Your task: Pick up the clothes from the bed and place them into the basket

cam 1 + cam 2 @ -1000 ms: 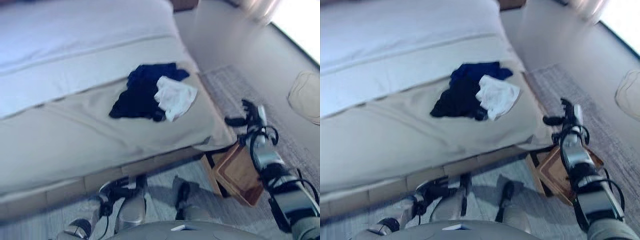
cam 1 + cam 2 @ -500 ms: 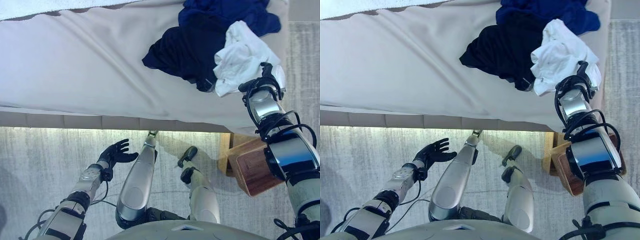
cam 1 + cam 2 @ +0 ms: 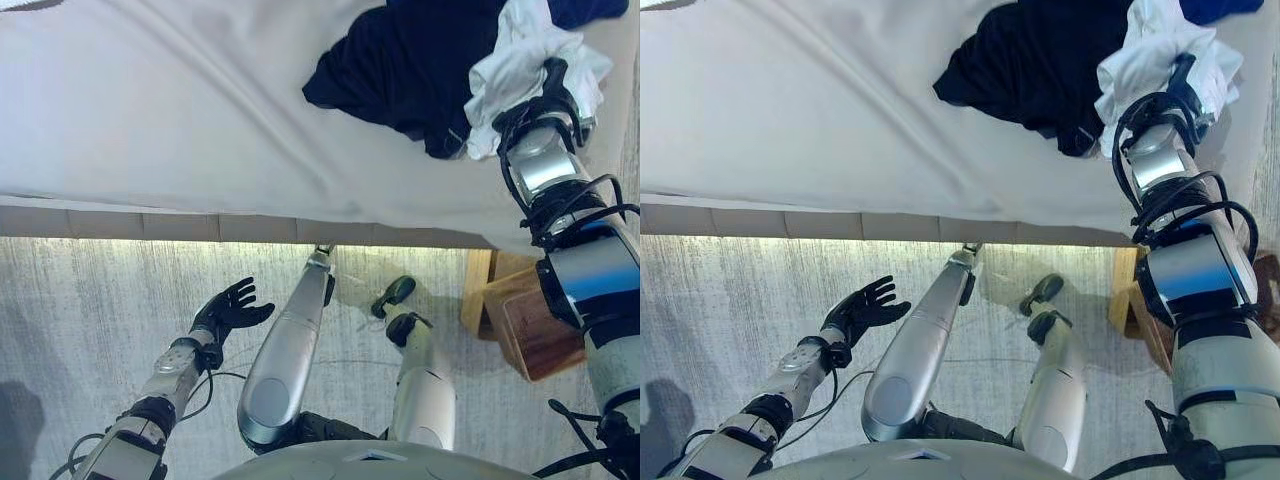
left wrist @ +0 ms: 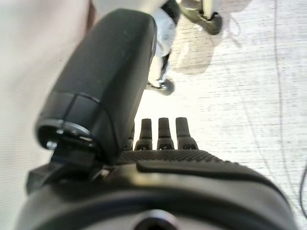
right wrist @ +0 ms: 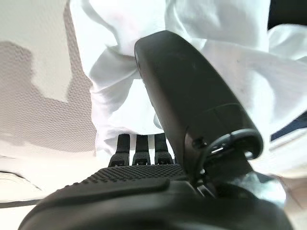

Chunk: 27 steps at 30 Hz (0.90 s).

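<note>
Clothes undelivered: dark garment [image 3: 410,70] and white garment [image 3: 520,60] heaped on bed [image 3: 150,110]. Left hand [image 3: 228,308] idle over floor, fingers spread. Right hand [image 3: 555,95] at white garment; fingers spread, starting to close. Wooden basket [image 3: 525,325] beside bed, contents unseen.

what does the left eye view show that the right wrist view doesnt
Of the two, only the left eye view shows the open left hand over the pale grey carpet and the brown wooden basket beside the bed. Only the right wrist view shows the right hand's straight fingers against cloth. Both show the crumpled white garment on the cream bedsheet.
</note>
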Available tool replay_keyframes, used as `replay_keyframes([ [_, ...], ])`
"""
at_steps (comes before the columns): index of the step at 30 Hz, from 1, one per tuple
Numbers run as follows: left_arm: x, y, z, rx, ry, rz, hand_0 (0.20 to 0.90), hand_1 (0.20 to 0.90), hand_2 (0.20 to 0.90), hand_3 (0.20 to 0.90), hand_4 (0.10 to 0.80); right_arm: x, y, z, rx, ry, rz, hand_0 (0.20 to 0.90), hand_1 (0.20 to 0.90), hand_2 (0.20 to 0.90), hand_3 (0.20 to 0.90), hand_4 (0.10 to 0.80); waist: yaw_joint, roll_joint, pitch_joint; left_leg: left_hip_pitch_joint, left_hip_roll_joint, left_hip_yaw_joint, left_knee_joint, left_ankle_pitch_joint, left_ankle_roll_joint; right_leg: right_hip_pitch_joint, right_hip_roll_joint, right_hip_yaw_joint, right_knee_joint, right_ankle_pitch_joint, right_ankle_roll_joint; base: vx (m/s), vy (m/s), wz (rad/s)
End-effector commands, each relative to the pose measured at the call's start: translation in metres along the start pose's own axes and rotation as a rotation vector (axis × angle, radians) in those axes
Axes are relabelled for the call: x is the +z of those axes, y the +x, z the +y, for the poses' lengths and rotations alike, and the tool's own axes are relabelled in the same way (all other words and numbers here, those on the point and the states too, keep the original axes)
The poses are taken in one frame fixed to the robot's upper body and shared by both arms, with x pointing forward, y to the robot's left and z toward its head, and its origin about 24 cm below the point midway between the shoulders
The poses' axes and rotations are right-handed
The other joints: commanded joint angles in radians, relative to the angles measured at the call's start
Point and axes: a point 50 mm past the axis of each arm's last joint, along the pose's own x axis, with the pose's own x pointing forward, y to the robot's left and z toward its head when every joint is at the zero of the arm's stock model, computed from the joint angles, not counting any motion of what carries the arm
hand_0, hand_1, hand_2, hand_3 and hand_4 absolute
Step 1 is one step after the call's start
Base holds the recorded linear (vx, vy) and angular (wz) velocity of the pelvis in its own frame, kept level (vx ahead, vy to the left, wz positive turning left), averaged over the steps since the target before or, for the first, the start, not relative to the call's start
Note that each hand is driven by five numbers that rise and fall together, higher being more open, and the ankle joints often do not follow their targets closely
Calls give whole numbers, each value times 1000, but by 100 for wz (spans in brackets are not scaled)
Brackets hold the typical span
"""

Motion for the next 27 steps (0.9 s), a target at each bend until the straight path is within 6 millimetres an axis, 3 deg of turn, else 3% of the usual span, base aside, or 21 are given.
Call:
replay_keyframes([
  [1, -44, -26, 1, 9, -31, 78, 900, 900, 900, 900, 800, 66, 3, -61, -247, 110, -353, 300, 300, 300, 200, 100, 4, 74, -38, 53, -24, -8, -113, -5, 32, -3, 86, 20, 71, -60, -43, -40, 46, -17],
  [5, -49, -31, 6, 36, -41, 80, 900, 900, 900, 900, 800, 95, -23, -79, -360, 344, -582, 300, 300, 300, 200, 100, -31, 54, -38, 114, -16, 14, -139, -10, 26, 72, 102, 51, -3, -41, -27, -23, 17, -25],
  [11, -46, -32, 16, 78, -41, 68, 900, 900, 900, 900, 800, 91, -45, -115, -586, 507, -720, 300, 300, 300, 200, 100, -70, 20, -47, 209, -9, 41, -199, -12, 17, 183, 120, 72, -110, -1, -9, -13, -37, -10],
  [14, -46, -33, 19, 93, -27, 75, 900, 900, 900, 900, 800, 77, -55, -139, -736, 527, -733, 300, 300, 300, 200, 100, -99, 8, -78, 258, -3, 53, -239, -17, 16, 211, 125, 77, -146, 14, 1, -53, -51, -6],
  [15, -46, -32, 19, 96, -20, 82, 900, 900, 900, 900, 800, 68, -58, -144, -774, 515, -720, 300, 300, 300, 200, 100, -109, 8, -91, 267, -1, 64, -256, 9, 21, 214, 126, 69, -168, 44, -4, -120, -73, -6],
  [18, -49, -31, 19, 109, 11, 118, 900, 900, 900, 900, 800, 42, -63, -155, -858, 492, -664, 300, 300, 300, 200, 100, -143, -1, -132, 335, 1, 78, -300, -3, 24, 249, 125, 72, -206, 60, 2, -56, -112, 1],
  [27, -66, -33, 16, 130, 51, 253, 900, 900, 900, 900, 800, -24, -72, -145, -819, 409, -493, 300, 300, 300, 200, 100, -239, 4, -232, 529, 31, 127, -477, 16, 5, 376, 146, 112, -346, 82, 29, 1, -108, -22],
])
